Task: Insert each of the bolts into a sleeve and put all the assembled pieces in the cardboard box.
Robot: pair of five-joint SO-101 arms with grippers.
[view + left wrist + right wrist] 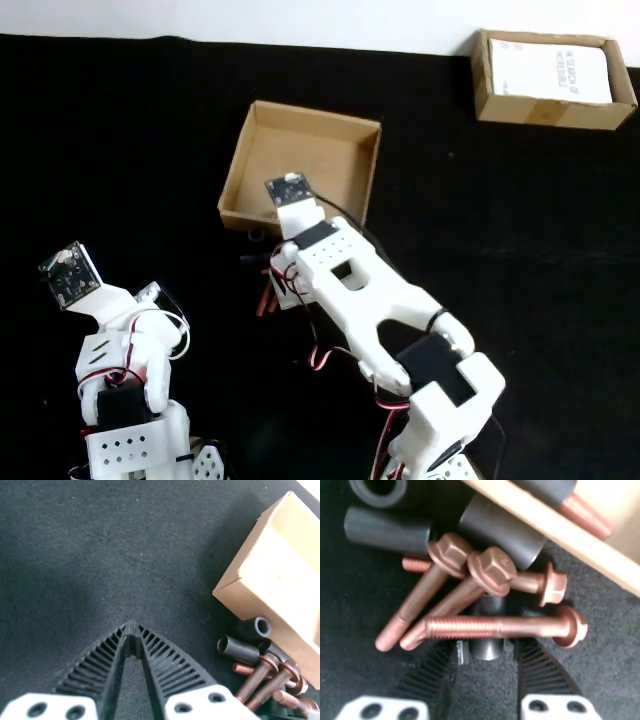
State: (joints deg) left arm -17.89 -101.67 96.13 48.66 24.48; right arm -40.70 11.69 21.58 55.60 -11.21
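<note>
- Bolts (470, 595) lie in a heap on the table (500, 250), touching the sleeves (387, 530), just beside the box (310, 155) wall.
- Your right gripper (485, 652) is low at the heap, fingers apart; one sleeve end lies between them, not clamped.
- Your left gripper (131, 630) is closed tip to tip, holding nothing, near the box corner.

Copper bolts (495, 627), blk sleeves (387, 530), tan box (300, 150)
</note>
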